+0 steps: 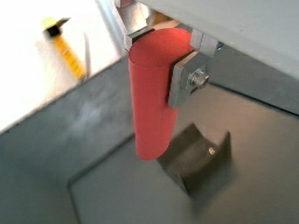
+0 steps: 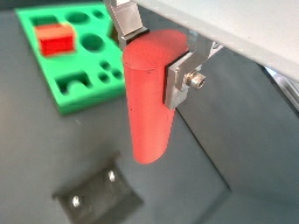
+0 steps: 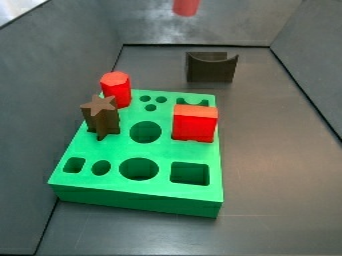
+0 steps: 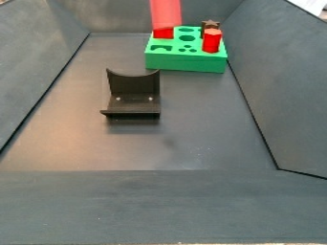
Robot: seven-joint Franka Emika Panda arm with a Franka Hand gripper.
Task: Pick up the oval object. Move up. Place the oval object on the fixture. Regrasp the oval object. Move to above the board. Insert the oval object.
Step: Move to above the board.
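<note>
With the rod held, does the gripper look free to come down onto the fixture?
Probably yes: the gripper holds the oval object upright and high, and nothing shows between it and the fixture.

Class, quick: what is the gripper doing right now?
Gripper: shut on the oval object, holding it upright in the air, above the fixture.

Gripper point(image 1: 163, 54) raised well above the floor, clamped on the upper end of the oval object point(image 1: 152, 96), which hangs below it. Silver finger plates point(image 2: 179, 80) press its sides in both wrist views. Arm itself out of sight.
</note>
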